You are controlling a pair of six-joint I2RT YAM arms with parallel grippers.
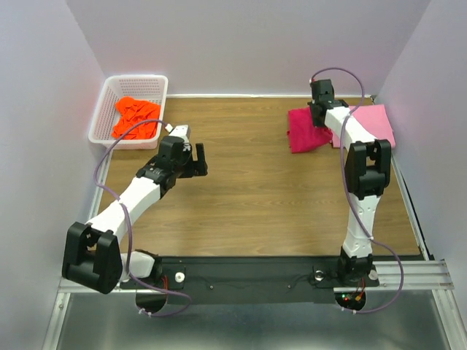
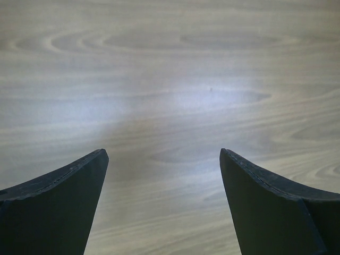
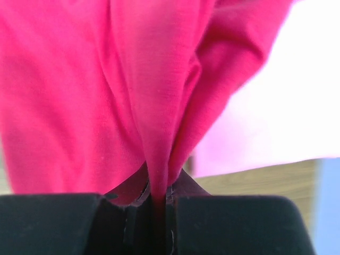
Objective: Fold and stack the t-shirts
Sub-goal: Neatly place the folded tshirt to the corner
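A wood-grain table (image 1: 248, 197) is filling the floor of a booth, with plain pale walls (image 1: 241, 44) closing it in on three sides. A metal rail (image 1: 416, 271) is running along the near edge. At the far left corner a white basket (image 1: 108, 98) is holding the crumpled orange shirt (image 1: 136, 118). At the far right the pink shirt (image 1: 376, 122) is lying flat, with the red shirt (image 1: 303, 133) bunched just beside it. The right gripper (image 3: 158, 204) is pinching a fold of the red shirt, its fingers closed tight on the cloth. The left gripper (image 2: 163, 154) is hovering over bare wood, fingers spread wide and holding nothing.
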